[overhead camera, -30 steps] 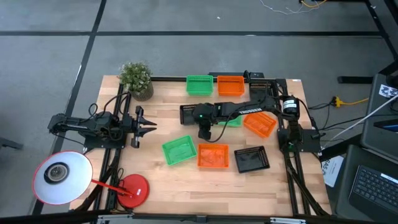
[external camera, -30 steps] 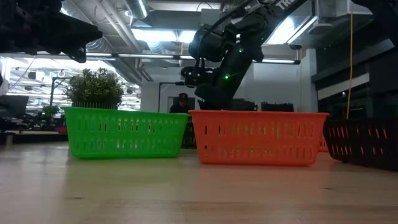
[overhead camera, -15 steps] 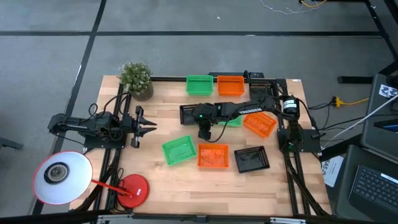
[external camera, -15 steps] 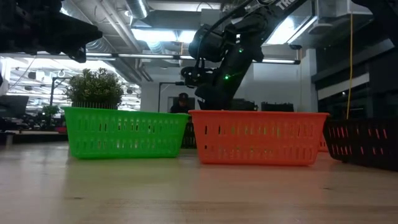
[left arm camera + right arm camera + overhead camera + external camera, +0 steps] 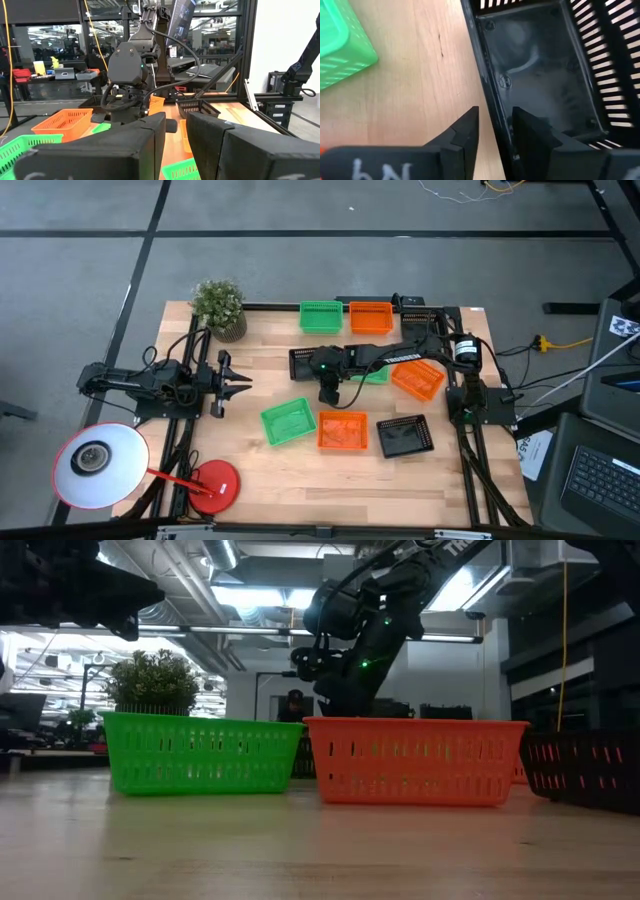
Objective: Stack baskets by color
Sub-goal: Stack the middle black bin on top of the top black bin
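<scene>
A black basket (image 5: 305, 363) rests flat on the table at mid-table. My right gripper (image 5: 495, 117) slants down over the right end of its near long wall, open, with one finger outside and one inside. Other baskets stand on the table: green (image 5: 320, 315) and orange (image 5: 371, 317) at the far edge, another green (image 5: 288, 422), orange (image 5: 343, 430) and black (image 5: 405, 435) nearer, a tilted orange (image 5: 418, 380) and a half-hidden green (image 5: 375, 376) at the right. My left gripper (image 5: 240, 384) waits at the table's left, narrowly open and holding nothing. My right gripper straddles the black basket's near long wall (image 5: 492, 100), coming from above and slanting toward the table's left. A strip of wood shows between the outer finger (image 5: 465, 132) and the rim. Whether the inner finger (image 5: 530, 130) touches the wall, I cannot tell.
A potted plant (image 5: 220, 308) stands at the far left corner. A white round lamp (image 5: 95, 465) and a red disc (image 5: 212, 483) lie off the near left. Bare wood lies along the near edge and between my left gripper and the baskets.
</scene>
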Motion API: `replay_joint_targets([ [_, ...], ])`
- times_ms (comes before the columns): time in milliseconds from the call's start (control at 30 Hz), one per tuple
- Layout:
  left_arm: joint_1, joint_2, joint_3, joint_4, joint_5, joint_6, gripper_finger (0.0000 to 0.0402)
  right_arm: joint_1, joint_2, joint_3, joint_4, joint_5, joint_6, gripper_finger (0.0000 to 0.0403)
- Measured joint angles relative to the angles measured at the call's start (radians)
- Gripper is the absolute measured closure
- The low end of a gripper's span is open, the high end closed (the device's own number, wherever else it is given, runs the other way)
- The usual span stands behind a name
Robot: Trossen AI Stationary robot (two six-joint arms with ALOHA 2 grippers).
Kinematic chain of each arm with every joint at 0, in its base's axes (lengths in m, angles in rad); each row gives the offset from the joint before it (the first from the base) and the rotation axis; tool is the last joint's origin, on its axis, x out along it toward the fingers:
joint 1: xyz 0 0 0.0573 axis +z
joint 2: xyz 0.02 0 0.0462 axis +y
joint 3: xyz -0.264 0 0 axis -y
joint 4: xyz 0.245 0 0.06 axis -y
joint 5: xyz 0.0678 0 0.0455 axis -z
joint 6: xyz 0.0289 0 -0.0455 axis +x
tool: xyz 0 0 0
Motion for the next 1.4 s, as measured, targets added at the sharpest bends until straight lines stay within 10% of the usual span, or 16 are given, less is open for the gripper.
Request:
replay_joint_targets([
  [200,0.000,0.000,0.000,0.000,0.000,0.000,0.0329,0.004,0.003,-0.013,0.014,0.001,0.001,0.0390],
  [533,0.000,0.000,0.000,0.001,0.000,0.000,0.0329,0.061,-0.128,0.156,-0.185,0.038,-0.064,0.0401],
  [833,0.000,0.000,0.000,0.006,-0.001,0.000,0.0329,0.137,-0.395,0.312,-0.771,0.493,0.052,0.0401],
  [1100,0.000,0.000,0.000,0.006,-0.008,0.000,0.0329,0.179,-0.715,0.161,-1.122,0.797,0.481,0.0402],
  [1400,0.000,0.000,0.000,0.006,-0.008,0.000,0.0329,0.176,-1.009,-0.229,-1.036,0.795,0.622,0.0403],
])
